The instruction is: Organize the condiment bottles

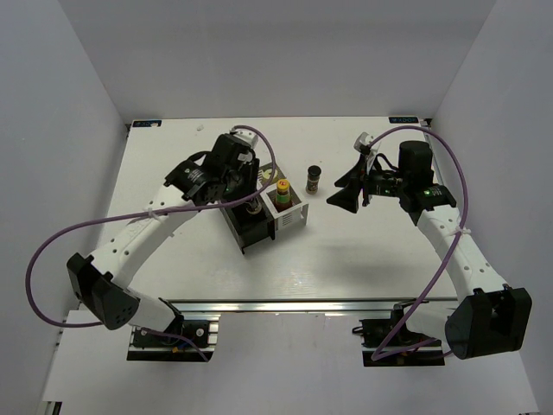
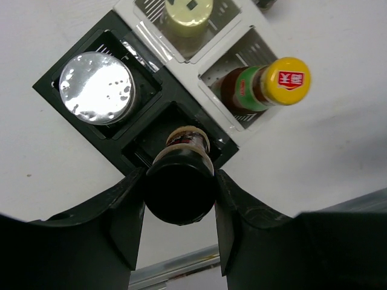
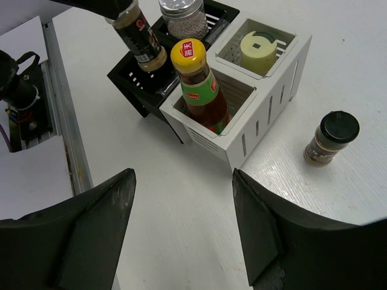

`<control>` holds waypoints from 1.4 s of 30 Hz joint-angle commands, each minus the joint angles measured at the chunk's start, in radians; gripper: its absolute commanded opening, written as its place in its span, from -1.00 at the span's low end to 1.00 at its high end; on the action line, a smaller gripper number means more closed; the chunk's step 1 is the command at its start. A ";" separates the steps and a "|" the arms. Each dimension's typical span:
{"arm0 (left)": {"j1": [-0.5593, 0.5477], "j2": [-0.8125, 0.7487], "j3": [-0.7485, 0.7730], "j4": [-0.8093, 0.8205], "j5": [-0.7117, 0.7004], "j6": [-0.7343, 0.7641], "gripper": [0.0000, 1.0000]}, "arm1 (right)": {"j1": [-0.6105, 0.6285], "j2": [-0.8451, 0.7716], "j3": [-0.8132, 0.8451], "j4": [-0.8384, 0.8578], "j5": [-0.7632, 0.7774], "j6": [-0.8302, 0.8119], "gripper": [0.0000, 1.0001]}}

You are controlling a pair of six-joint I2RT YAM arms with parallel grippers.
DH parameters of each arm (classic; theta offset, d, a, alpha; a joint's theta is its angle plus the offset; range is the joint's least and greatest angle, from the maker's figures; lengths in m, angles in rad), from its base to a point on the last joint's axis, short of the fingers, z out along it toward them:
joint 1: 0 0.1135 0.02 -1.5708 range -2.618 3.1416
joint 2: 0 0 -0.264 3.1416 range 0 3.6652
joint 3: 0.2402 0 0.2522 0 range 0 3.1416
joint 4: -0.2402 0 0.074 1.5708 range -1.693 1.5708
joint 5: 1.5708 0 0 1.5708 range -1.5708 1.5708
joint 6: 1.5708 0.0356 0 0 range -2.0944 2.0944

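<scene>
Left end effector (image 2: 180,184) clamped on spice jar (image 2: 187,142) over the rack's (image 2: 175,99) empty black slot: centre, keep upright, lower fully, then release. Right end effector (image 3: 181,229) apart, empty.

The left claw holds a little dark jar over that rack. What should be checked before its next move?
1. Left claw shut on the short dark black-lidded spice jar: ok.
2. Jar lined up over the free black slot of the black-and-white divided rack: ok.
3. Jar's base seated in the slot: cannot tell.
4. Right claw open, empty, clear of the rack: ok.
5. Every bottle racked: not ok; a second black-lidded jar stands on the white table.
</scene>
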State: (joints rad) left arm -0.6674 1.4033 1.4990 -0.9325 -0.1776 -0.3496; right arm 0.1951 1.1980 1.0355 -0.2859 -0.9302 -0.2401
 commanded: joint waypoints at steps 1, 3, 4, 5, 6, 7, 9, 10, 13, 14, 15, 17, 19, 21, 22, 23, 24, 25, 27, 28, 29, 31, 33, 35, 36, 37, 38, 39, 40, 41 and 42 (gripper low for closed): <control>-0.018 0.014 0.018 0.003 -0.095 0.007 -1.00 | -0.011 -0.005 0.005 0.013 -0.027 -0.007 0.41; -0.024 0.026 0.017 0.008 -0.115 0.014 -1.00 | -0.011 -0.003 0.005 0.013 -0.030 -0.008 0.41; -0.024 0.040 0.015 0.012 -0.118 0.020 -1.00 | -0.010 -0.003 0.005 0.011 -0.032 -0.008 0.41; -0.024 0.046 0.010 0.020 -0.115 0.023 -1.00 | -0.011 -0.002 0.005 0.011 -0.032 -0.008 0.41; -0.024 0.055 0.009 0.023 -0.112 0.029 -1.00 | -0.011 -0.002 0.005 0.010 -0.032 -0.010 0.41; -0.024 0.074 0.007 0.024 -0.109 0.031 -1.00 | -0.013 -0.002 0.006 0.007 -0.032 -0.010 0.41; -0.024 0.089 0.007 0.031 -0.106 0.035 -1.00 | -0.013 -0.002 0.006 0.008 -0.032 -0.011 0.41; -0.024 0.103 0.007 0.034 -0.102 0.038 -1.00 | -0.013 -0.003 0.008 0.008 -0.032 -0.011 0.41; -0.024 0.124 0.006 0.038 -0.100 0.043 -1.00 | -0.014 -0.002 0.008 0.007 -0.033 -0.011 0.41; -0.024 0.129 0.003 0.046 -0.100 0.046 -1.00 | -0.016 -0.002 0.006 0.008 -0.033 -0.011 0.41; -0.023 0.138 -0.006 0.049 -0.100 0.049 -1.00 | -0.016 -0.002 0.006 0.007 -0.033 -0.011 0.41; -0.024 0.146 -0.014 0.064 -0.102 0.054 -1.00 | -0.016 0.000 0.006 0.007 -0.035 -0.011 0.41; -0.024 0.152 -0.040 0.096 -0.099 0.063 -1.00 | -0.016 0.000 0.008 0.007 -0.036 -0.013 0.41; -0.026 0.154 -0.063 0.122 -0.106 0.073 -1.00 | -0.017 0.000 0.008 0.007 -0.038 -0.013 0.41; -0.024 0.155 -0.084 0.145 -0.111 0.077 -1.00 | -0.019 0.000 0.006 0.005 -0.042 -0.011 0.41; -0.024 0.157 -0.094 0.153 -0.114 0.080 -1.00 | -0.019 0.000 0.006 0.005 -0.044 -0.011 0.41; -0.024 0.161 -0.101 0.162 -0.114 0.086 -1.00 | -0.019 0.000 0.006 0.005 -0.045 -0.011 0.41; -0.024 0.164 -0.117 0.178 -0.117 0.087 -1.00 | -0.019 0.000 0.006 0.005 -0.048 -0.011 0.41; -0.024 0.169 -0.129 0.193 -0.109 0.092 -1.00 | -0.022 0.002 0.006 0.005 -0.050 -0.011 0.41; -0.024 0.168 -0.144 0.211 -0.108 0.093 -1.00 | -0.022 0.002 0.006 0.005 -0.052 -0.011 0.41; -0.024 0.168 -0.152 0.222 -0.103 0.096 -1.00 | -0.020 0.002 0.006 0.005 -0.053 -0.011 0.41; -0.024 0.169 -0.163 0.238 -0.099 0.103 -1.00 | -0.023 0.002 0.006 0.004 -0.055 -0.011 0.41; -0.024 0.174 -0.174 0.245 -0.092 0.112 -1.00 | -0.023 0.003 0.006 0.004 -0.056 -0.011 0.41; -0.024 0.178 -0.180 0.253 -0.092 0.115 -0.95 | -0.023 0.003 0.006 0.002 -0.058 -0.011 0.41; -0.024 0.178 -0.181 0.254 -0.100 0.115 -0.86 | -0.023 0.003 0.006 0.002 -0.059 -0.011 0.41; -0.024 0.178 -0.183 0.258 -0.102 0.115 -0.75 | -0.025 0.003 0.005 0.002 -0.059 -0.011 0.41; -0.024 0.174 -0.186 0.259 -0.102 0.115 -0.45 | -0.025 0.005 0.005 0.002 -0.059 -0.010 0.41; -0.024 0.172 -0.187 0.261 -0.102 0.115 -0.26 | -0.023 0.005 0.006 0.002 -0.059 -0.010 0.41; -0.024 0.166 -0.189 0.264 -0.105 0.115 -0.13 | -0.025 0.006 0.006 0.001 -0.058 -0.010 0.42; -0.024 0.163 -0.189 0.262 -0.108 0.115 0.11 | -0.025 0.006 0.006 -0.001 -0.058 -0.010 0.41; -0.024 0.161 -0.187 0.259 -0.112 0.113 0.21 | -0.025 0.008 0.006 -0.001 -0.058 -0.010 0.42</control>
State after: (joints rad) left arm -0.6910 1.5871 1.3239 -0.7357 -0.2741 -0.2398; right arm 0.1764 1.1999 1.0355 -0.2890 -0.9607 -0.2436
